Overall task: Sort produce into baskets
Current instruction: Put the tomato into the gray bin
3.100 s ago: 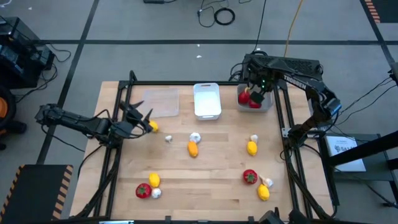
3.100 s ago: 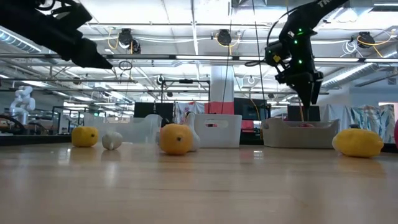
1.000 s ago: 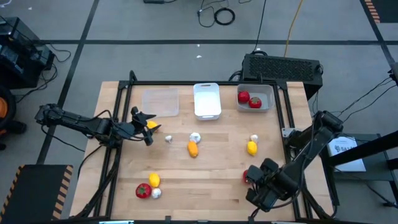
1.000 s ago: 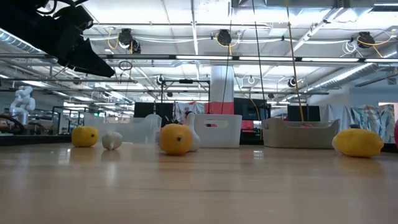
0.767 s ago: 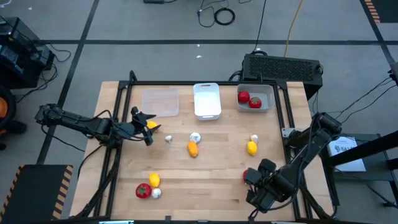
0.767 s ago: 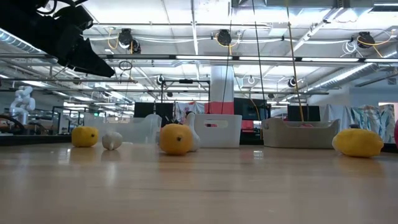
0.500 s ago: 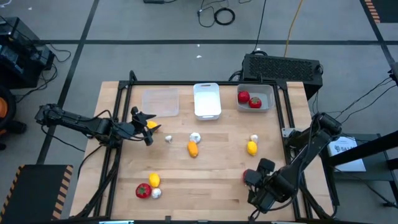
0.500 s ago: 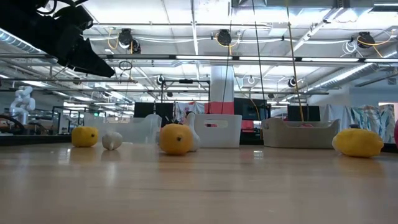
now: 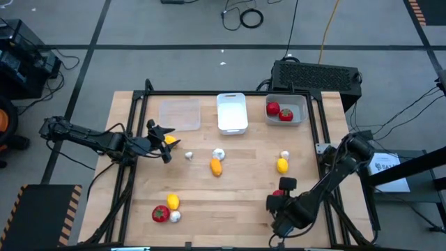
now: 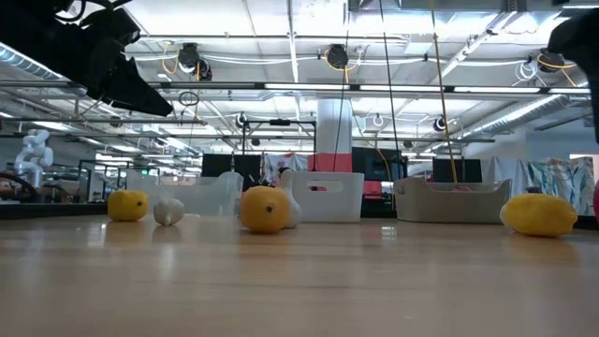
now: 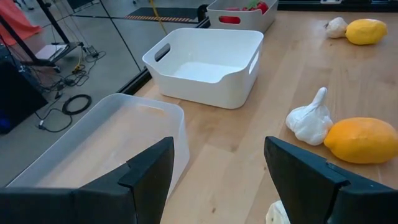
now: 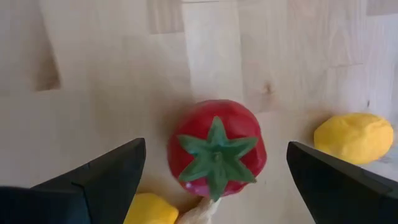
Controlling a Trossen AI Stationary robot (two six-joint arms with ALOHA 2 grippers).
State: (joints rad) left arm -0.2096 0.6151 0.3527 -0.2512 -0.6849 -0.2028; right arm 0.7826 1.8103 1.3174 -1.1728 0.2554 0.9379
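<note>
A red tomato with a green star top lies on the wooden table near its front right corner, directly below the right gripper, whose two dark fingers stand wide apart on either side of it and hold nothing. In the high view the right arm covers most of that tomato, leaving only a red sliver beside the wrist. In the right wrist view a yellow lemon lies near the tomato, a second lemon is cut off by the picture's edge, and a whitish tip touching the tomato is too cropped to name.

At the table's far edge stand three trays in a row. The pale grey-white tray on the right holds two tomatoes. The white tray in the middle and the clear tray on the left look empty.

The left gripper hovers just in front of the clear tray, its fingers spread and empty, partly covering a lemon. Mid-table lie a garlic bulb and an orange-yellow lemon, with a smaller garlic to their left. Further right sit another garlic and lemon. At front left a lemon, a tomato and a garlic cluster together.
</note>
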